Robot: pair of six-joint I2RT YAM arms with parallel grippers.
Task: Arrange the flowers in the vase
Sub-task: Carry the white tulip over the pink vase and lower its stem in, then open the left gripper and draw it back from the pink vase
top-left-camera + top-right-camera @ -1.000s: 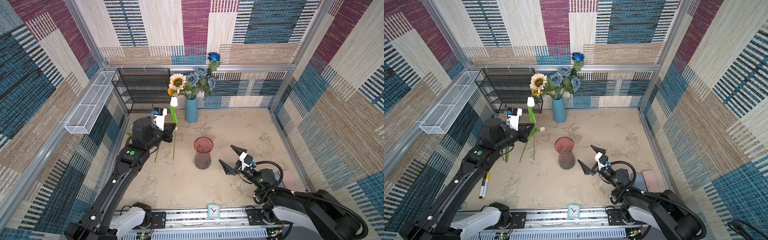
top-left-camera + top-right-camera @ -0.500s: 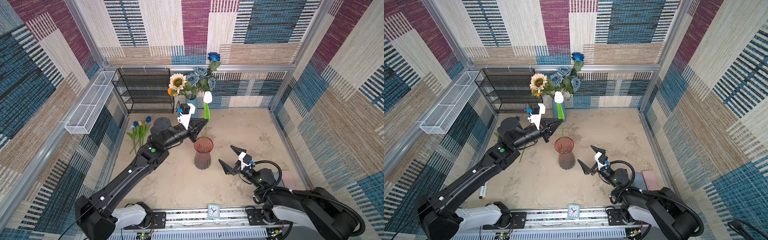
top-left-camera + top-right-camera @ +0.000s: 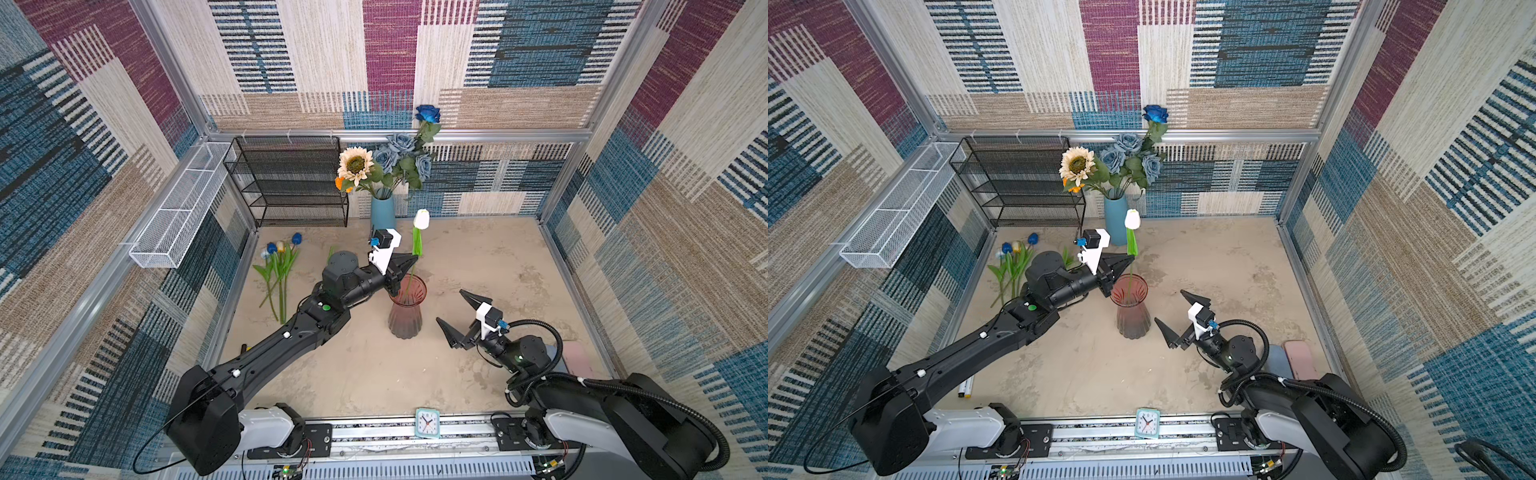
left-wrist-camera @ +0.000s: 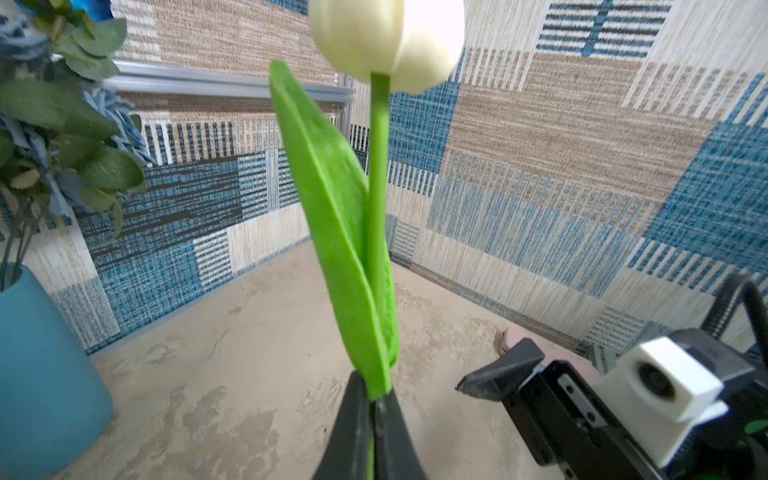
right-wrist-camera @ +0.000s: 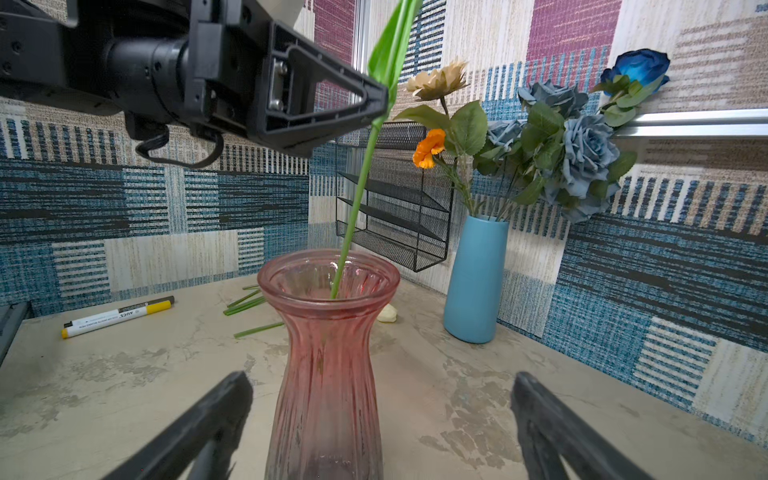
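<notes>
Pinching the white tulip (image 3: pixel 421 219), left fingers (image 3: pixel 405 262) hold stem within vase (image 3: pixel 405 322) rim; right fingers (image 3: pixel 471 298) gape.

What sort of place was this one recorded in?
Most likely a purpose-built robot test booth, not a real room: patterned panels hung on an aluminium frame, the left arm and right arm bolted to a front rail, and staged props such as the pink vase.

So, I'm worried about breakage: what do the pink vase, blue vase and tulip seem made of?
Pink vase: likely glass, translucent, glossy and ribbed, with a thick rounded rim. Blue vase: opaque, even matte colour; perhaps ceramic, possibly painted plastic. Tulip: artificial, smooth, uniformly coloured leaf and petals; probably soft plastic or foam.
</notes>
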